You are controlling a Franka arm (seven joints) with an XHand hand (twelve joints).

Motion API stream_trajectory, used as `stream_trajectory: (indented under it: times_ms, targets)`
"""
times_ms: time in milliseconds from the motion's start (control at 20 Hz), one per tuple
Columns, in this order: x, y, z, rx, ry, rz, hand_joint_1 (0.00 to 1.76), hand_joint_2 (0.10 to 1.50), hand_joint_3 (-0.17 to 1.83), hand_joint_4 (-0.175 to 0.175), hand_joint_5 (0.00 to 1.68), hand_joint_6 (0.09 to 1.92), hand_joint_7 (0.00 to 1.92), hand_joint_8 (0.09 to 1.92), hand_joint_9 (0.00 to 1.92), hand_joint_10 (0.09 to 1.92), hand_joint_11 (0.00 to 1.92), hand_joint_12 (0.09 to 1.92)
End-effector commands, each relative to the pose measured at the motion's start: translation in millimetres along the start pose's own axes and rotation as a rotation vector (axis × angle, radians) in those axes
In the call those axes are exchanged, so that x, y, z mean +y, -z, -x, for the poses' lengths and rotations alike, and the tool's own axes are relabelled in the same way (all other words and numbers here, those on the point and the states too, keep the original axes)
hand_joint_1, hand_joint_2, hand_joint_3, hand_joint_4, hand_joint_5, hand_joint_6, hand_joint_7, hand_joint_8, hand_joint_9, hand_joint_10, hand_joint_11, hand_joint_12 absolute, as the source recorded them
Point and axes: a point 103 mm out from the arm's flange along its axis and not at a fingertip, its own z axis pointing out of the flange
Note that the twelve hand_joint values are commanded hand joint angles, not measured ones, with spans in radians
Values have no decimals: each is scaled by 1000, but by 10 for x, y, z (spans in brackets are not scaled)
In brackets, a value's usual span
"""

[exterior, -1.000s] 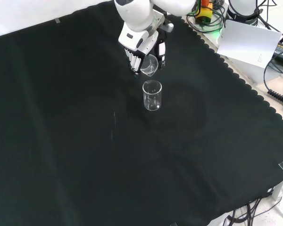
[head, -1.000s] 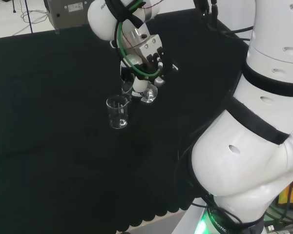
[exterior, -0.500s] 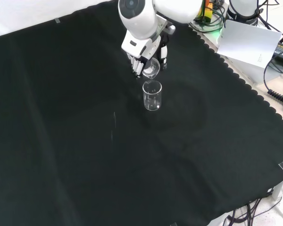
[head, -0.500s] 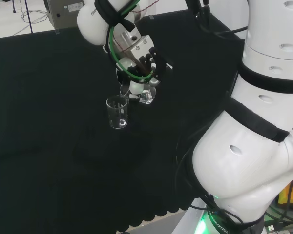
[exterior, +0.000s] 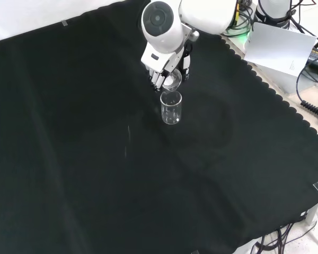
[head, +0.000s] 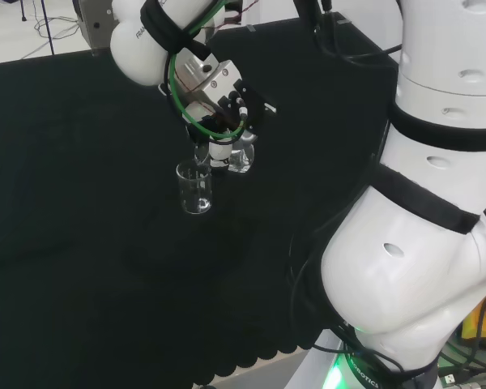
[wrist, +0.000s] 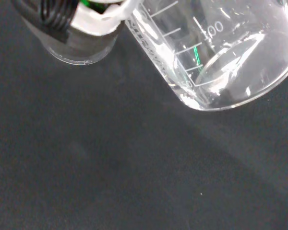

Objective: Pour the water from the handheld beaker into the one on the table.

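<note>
A clear glass beaker (head: 196,187) stands upright on the black cloth (head: 81,243), also seen in the front view as the standing beaker (exterior: 170,107). My hand (head: 223,105) is curled round a second clear beaker (head: 240,156), which is tilted with its mouth toward the standing one. In the front view the hand (exterior: 169,62) holds this tilted beaker (exterior: 173,80) just above and behind the standing beaker's rim. The wrist view shows the held beaker (wrist: 216,57) close up, with printed scale marks and a little water pooled in it.
The arm's white links (head: 421,203) rise at the right of the head view. A grey box (head: 97,20) sits beyond the cloth's far edge. In the front view, cables and a white sheet (exterior: 281,47) lie past the cloth's scalloped edge.
The hand has turned and shifted toward the standing beaker, tipping the held beaker further over. The standing beaker has not moved.
</note>
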Motion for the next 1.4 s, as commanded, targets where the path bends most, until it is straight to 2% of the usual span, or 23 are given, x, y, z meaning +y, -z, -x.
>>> stream_trajectory:
  times_ms: [50,500,1400]
  targets:
    - [16,31,-29,-37,-3,-30,1422,1022,-175,-175,1351,361,1290,574,1557,87,1377,624]
    - [24,94,-21,-80,-21,-81,1422,1022,-175,-175,1351,360,1290,573,1558,87,1378,623]
    - [33,171,-129,-163,-51,-138,1422,1022,-175,-175,1351,360,1288,575,1559,87,1380,620]
